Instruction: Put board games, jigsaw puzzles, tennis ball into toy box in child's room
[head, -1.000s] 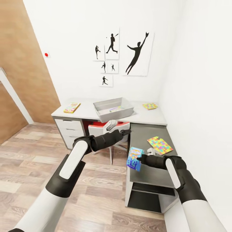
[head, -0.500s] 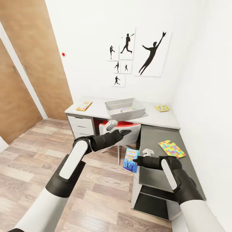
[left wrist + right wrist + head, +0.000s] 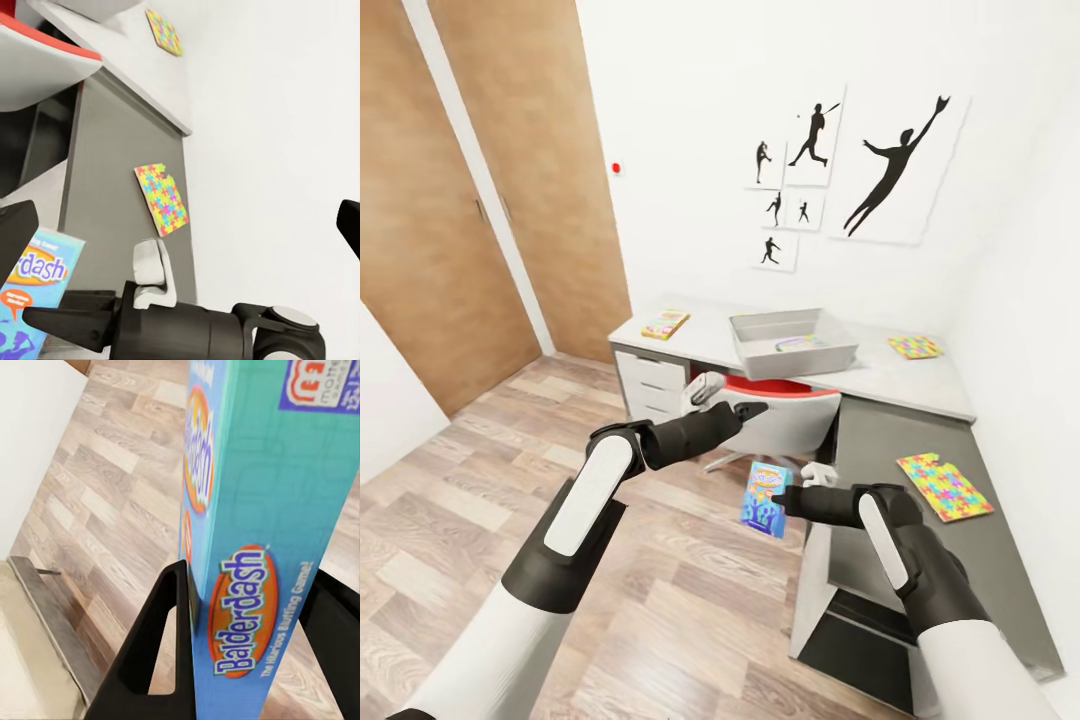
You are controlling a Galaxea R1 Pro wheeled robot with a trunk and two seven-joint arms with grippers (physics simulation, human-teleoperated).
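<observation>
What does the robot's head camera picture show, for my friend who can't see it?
The right gripper holds a blue board game box above the wooden floor. Ahead stands a grey corner desk with a grey toy box and colourful jigsaw puzzles.

We note a red-seated chair [image 3: 785, 405] tucked under the grey desk [image 3: 905, 375], silhouette posters [image 3: 850, 175] above, wooden doors [image 3: 470, 190] far left.
</observation>
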